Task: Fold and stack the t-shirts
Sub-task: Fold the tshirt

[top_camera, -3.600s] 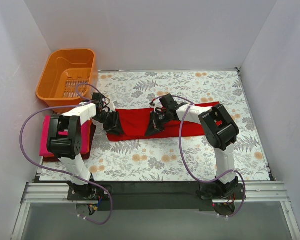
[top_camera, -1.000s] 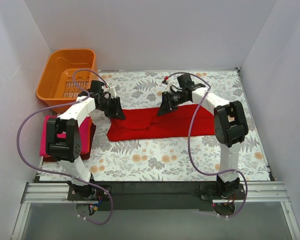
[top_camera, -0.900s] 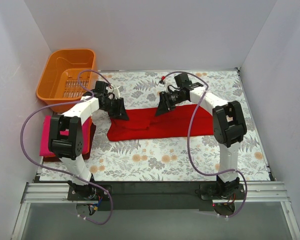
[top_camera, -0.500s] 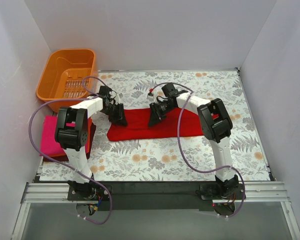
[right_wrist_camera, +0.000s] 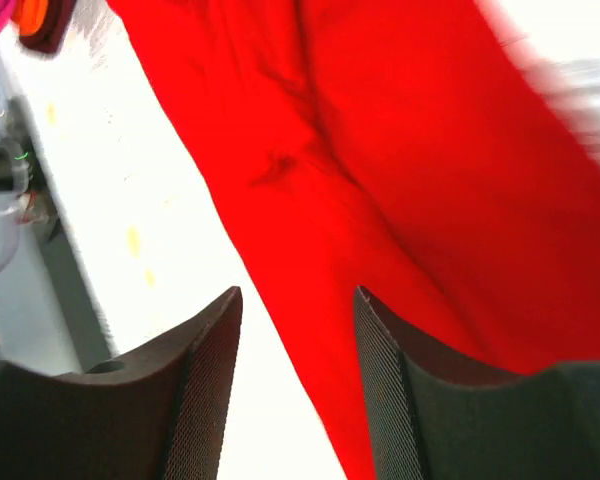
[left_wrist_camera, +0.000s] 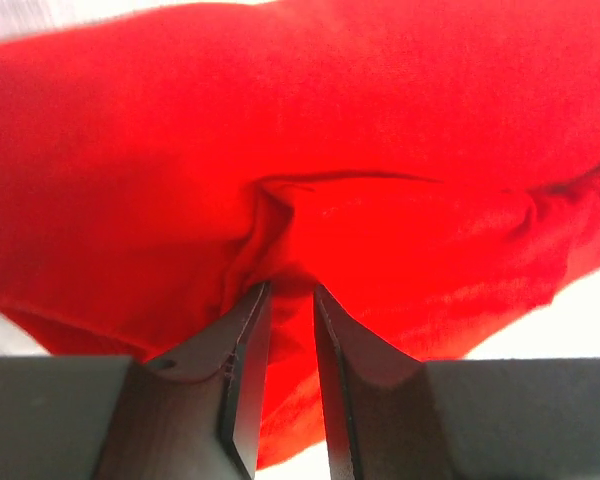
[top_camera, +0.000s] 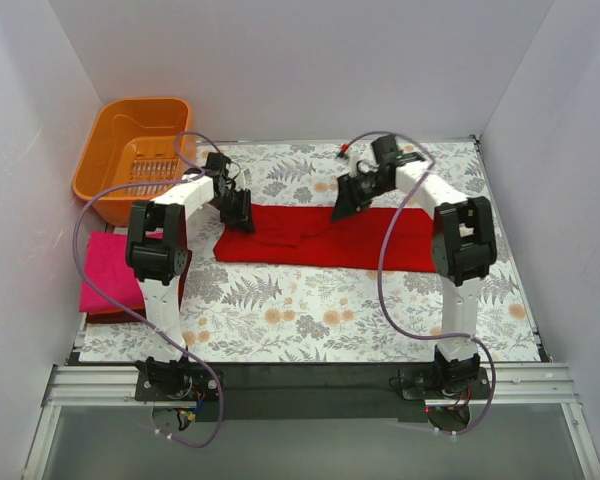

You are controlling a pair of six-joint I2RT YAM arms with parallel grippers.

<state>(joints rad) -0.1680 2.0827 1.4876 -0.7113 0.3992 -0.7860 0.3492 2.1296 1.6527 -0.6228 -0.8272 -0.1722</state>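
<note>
A bright red t-shirt point(top_camera: 320, 240) lies as a long flat band across the middle of the floral cloth. My left gripper point(top_camera: 242, 215) is at its far left corner. In the left wrist view the left gripper point(left_wrist_camera: 290, 288) is slightly open over a bunched fold of the red t-shirt point(left_wrist_camera: 380, 150). My right gripper point(top_camera: 340, 208) hovers over the shirt's far edge. In the right wrist view the right gripper point(right_wrist_camera: 298, 292) is open and holds nothing, with the red t-shirt point(right_wrist_camera: 430, 180) below it. A folded magenta t-shirt point(top_camera: 108, 270) tops a small stack at the left, with a dark red one point(top_camera: 130, 316) under it.
The orange slotted basket point(top_camera: 145, 103) stands at the far left corner, just behind the left arm. The grey-and-orange floral cloth point(top_camera: 330, 310) covers the table. White walls close in the left, right and far sides.
The right gripper has opened, let go of the red t-shirt and drawn back to the right. The left gripper has moved a little farther away. The shirt now lies wider and flatter.
</note>
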